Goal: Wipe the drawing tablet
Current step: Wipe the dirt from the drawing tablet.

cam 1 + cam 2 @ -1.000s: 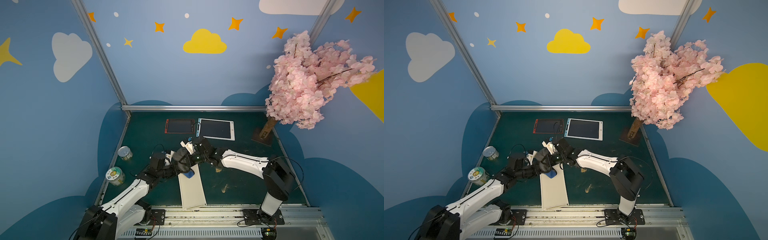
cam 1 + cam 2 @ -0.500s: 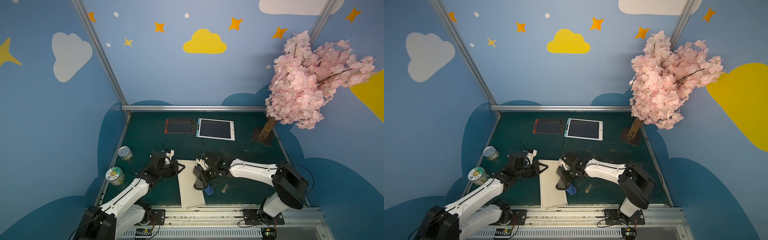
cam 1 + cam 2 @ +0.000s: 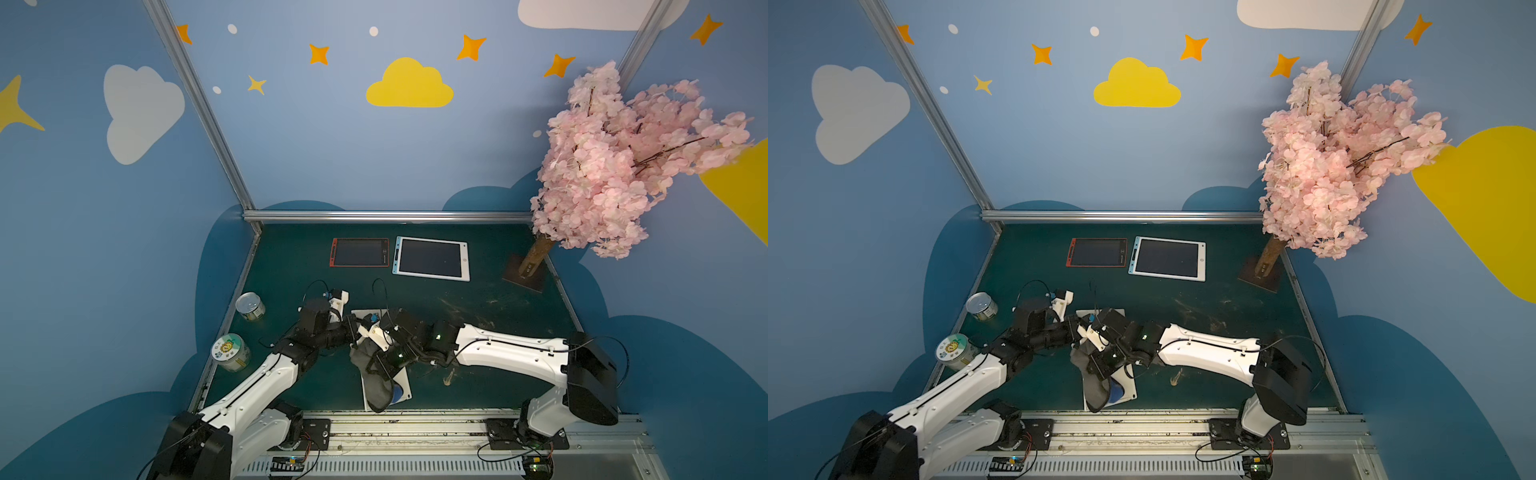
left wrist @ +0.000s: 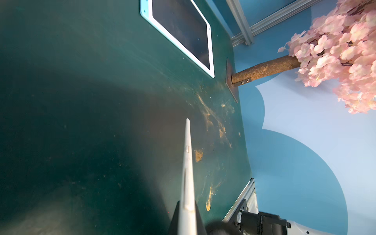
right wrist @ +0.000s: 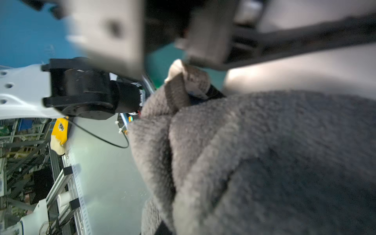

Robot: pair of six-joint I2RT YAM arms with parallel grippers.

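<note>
— Drawing tablet (image 4: 187,162): where is it sitting?

— It is sitting at the near side of the counter (image 3: 478,374), between your two arms, well apart from the red-framed tablet (image 3: 360,252) and the white-framed tablet (image 3: 431,258) at the back. Your left claw (image 3: 358,330) is pinching its edge near the far corner, jaws pressed onto the thin white rim.

— And your right claw (image 3: 374,368)?

— It is clamping a bunched fold of the grey cloth (image 3: 376,395) and holding it on the tablet's face. The cloth is covering the side nearer your left arm; a strip on the other side is showing bare.

— How far along are you getting?

— Roughly midway, I am judging: wiping is under way, and that bare strip is waiting for a pass. Blur in the right wrist view is hiding how clean the face is.
</note>
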